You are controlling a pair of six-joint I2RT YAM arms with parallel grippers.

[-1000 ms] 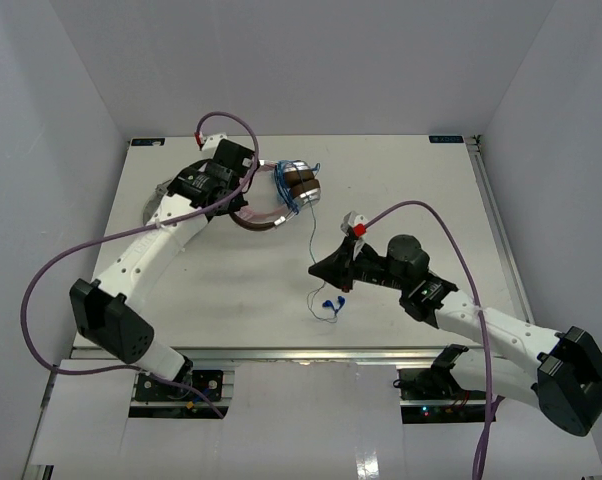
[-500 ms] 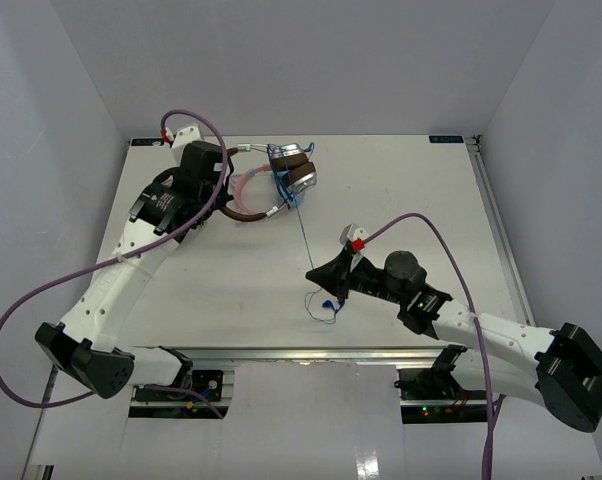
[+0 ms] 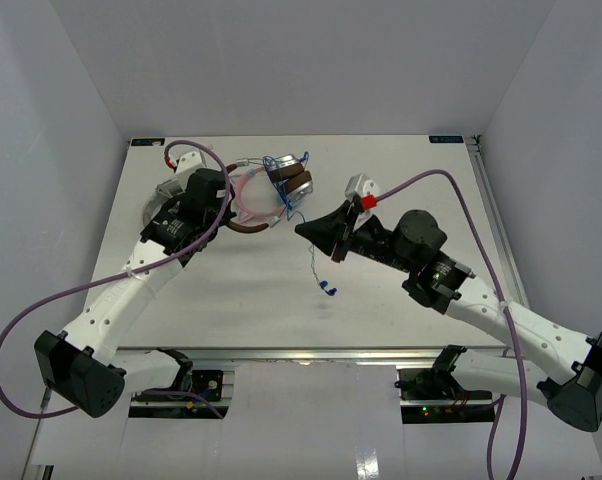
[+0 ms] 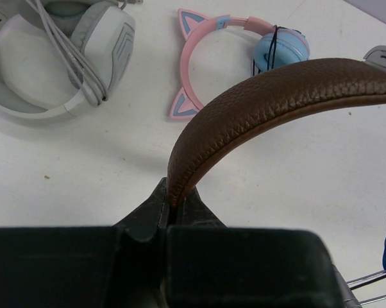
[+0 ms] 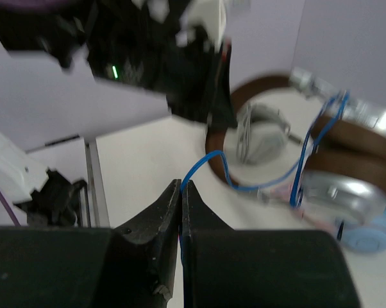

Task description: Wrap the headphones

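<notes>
The headphones (image 3: 289,180), with a dark brown headband, brown pads and silver cups, are held above the table's far middle. My left gripper (image 3: 237,220) is shut on the middle of the headband (image 4: 276,96), which is pinched between its fingertips (image 4: 174,199). The thin blue cable (image 3: 299,205) is looped around the cups (image 5: 347,186) and runs down to my right gripper (image 3: 303,230). That gripper is shut on the cable (image 5: 206,167) at its fingertips (image 5: 181,186). The cable's free end with its two small earbuds (image 3: 328,290) hangs below the right gripper, above the table.
A pink cat-ear pair with light blue cups (image 4: 212,38) lies on the table under the held headphones, also in the top view (image 3: 243,195). A grey-white pair (image 4: 65,58) lies at the far left, half hidden under my left arm (image 3: 159,205).
</notes>
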